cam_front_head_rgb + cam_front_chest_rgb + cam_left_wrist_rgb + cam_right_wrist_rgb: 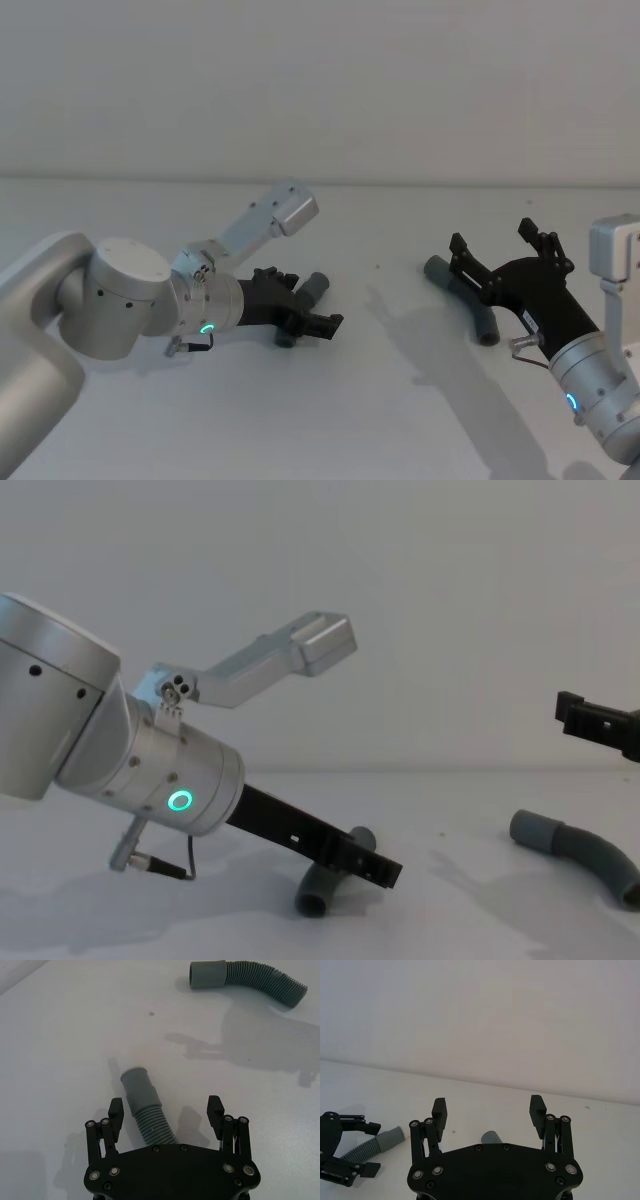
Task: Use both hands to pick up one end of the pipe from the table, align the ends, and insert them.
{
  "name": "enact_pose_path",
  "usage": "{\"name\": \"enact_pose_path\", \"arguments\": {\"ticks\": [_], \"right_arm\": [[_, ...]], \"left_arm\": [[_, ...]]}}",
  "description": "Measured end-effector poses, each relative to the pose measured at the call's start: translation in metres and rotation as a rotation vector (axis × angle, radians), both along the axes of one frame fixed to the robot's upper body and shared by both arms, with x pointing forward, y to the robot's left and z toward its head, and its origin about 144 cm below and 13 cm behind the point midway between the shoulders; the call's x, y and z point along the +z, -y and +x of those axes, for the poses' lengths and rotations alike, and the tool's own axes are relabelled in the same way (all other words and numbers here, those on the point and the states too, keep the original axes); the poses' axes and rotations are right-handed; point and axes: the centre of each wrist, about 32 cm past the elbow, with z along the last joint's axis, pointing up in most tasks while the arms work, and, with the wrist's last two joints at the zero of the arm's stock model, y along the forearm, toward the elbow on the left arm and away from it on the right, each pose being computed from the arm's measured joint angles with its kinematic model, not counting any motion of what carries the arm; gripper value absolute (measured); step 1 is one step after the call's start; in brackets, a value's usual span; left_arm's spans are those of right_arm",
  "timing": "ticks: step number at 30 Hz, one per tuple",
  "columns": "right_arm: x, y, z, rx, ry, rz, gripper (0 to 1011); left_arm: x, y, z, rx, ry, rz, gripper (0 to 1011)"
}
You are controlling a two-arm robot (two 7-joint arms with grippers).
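Two grey pieces of the pipe lie apart on the white table (380,400). The left piece (316,289) (143,1100) (322,888) rests between the spread fingers of my open left gripper (309,299) (166,1110) (372,864), which is low over its ribbed part; its smooth cuff end (136,1082) points away from the wrist. The right piece (462,295) (250,978) (580,852) lies under my right gripper (500,256) (488,1109), which hovers open above it. One cuff (492,1138) shows below the right gripper's palm.
A pale wall (320,80) rises behind the table's far edge. Bare table (385,290) separates the two pieces. The left gripper (340,1146) and the left piece (375,1143) also appear far off in the right wrist view.
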Motion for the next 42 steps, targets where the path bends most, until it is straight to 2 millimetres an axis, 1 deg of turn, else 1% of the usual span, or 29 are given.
{"name": "enact_pose_path", "arguments": {"ticks": [28,42], "right_arm": [[0.0,0.0,0.0,0.0,0.0,0.0,1000],[0.0,0.0,0.0,0.0,0.0,0.0,1000]], "left_arm": [[-0.007,-0.0002,0.005,0.008,-0.036,-0.024,1001],[-0.0068,0.0,0.0077,0.005,-0.05,-0.025,999]]}}
